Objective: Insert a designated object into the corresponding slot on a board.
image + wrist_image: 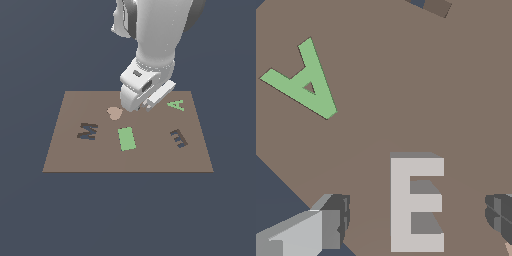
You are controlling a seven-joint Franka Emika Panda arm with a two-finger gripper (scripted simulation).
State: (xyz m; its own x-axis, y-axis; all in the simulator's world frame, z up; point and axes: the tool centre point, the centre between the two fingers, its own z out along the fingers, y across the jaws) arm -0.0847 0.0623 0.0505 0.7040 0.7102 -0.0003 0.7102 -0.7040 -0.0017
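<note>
The whitish-grey E block (416, 205) lies flat on the brown board (406, 75) in the wrist view. My gripper (416, 220) is open, with one finger (331, 225) on each side of the block, neither touching it. In the exterior view the gripper (145, 106) hangs low over the far middle of the board (75, 155) and hides the block. The dark brown E-shaped slot (178, 138) sits on the exterior view's right side of the board, nearer the front than the gripper.
A green letter A (176, 105) (306, 82) lies close to the gripper. A tan heart (114, 113), a green rectangle (126, 138) and a dark M shape (87, 131) are also on the board. Dark blue floor surrounds the board.
</note>
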